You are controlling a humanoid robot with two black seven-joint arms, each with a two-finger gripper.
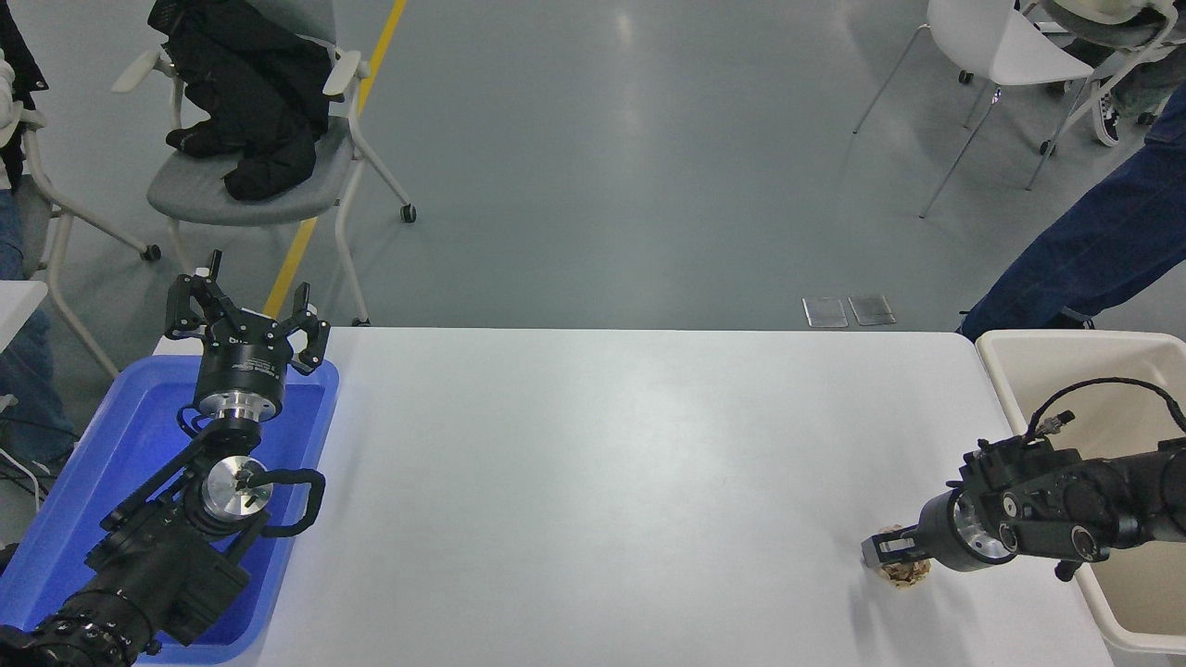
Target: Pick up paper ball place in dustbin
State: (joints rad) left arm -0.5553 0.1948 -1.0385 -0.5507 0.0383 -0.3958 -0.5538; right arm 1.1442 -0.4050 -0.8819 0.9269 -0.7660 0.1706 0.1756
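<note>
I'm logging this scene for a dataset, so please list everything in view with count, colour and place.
paper ball: one, tan, near right part of the table, at the right gripper's tip
dustbin: one, cream, off the table's right end
table: one, white, centre
tray: one, bright blue, table's left end
grey chairs: two, far left, black clothing piled on one
white chair: one, top right
floor plates: two, metallic, beyond the far edge
person's leg: dark blue trousers, upper right
left gripper: black, parked over the tray, jaws open
right gripper: black, at the paper ball; jaws pinching it
</note>
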